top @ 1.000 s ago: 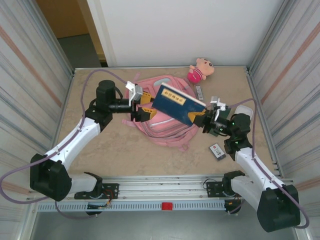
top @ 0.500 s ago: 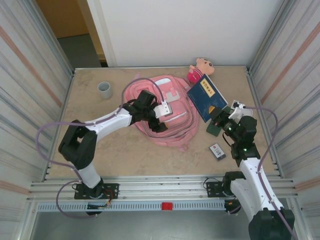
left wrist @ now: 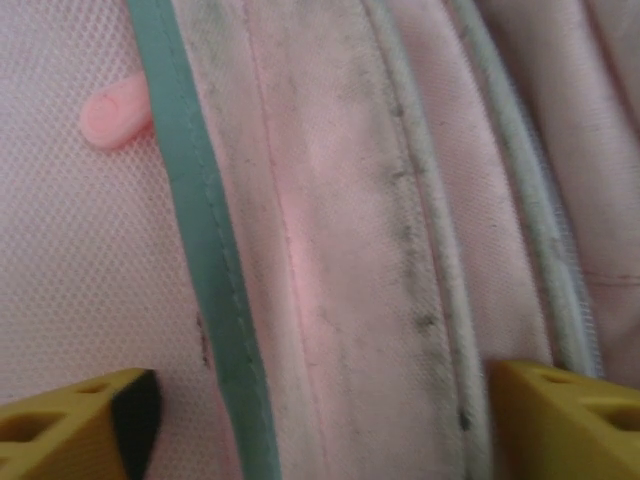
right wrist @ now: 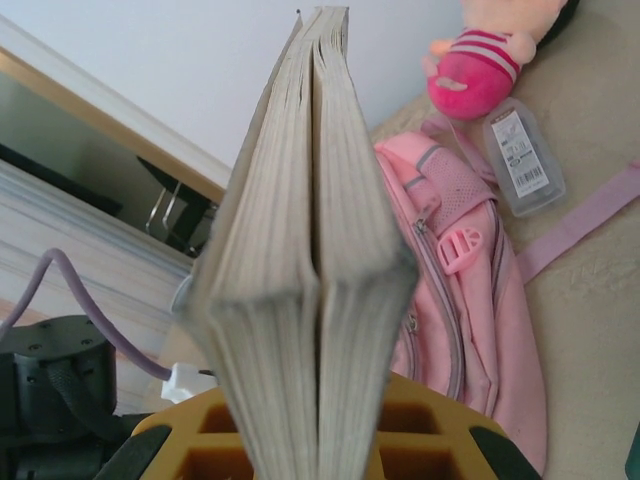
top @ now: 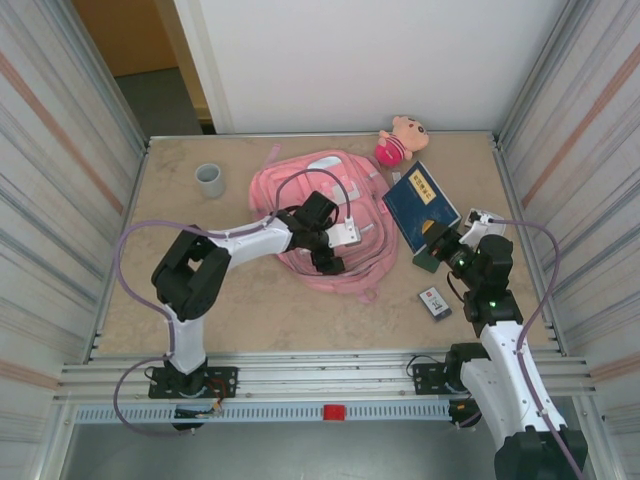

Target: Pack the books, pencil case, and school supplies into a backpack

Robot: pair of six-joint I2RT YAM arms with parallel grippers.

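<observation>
Backpack (top: pixel 290 190), pink, lies flat on the table (top: pixel 200 290) in the middle, front pockets facing up, so whichever zip gives access can be reached from above. The left fingers (left wrist: pixel 70 425) hover close over its fabric, spread wide on either side of a seam and a grey-green trim strip. They pinch nothing, and look placed to find an edge or zip to pull open. To the right of the bag, the right fingers (right wrist: pixel 180 445) are pressed tight on the lower edge of the navy-blue book (top: pixel 418 200). It stands raised, with its page edges toward the wrist camera, probably kept clear of the bag until there is an opening to slide it into. A small piece with a white label (top: pixel 433 302) waits on the table near the right arm, not yet packed
</observation>
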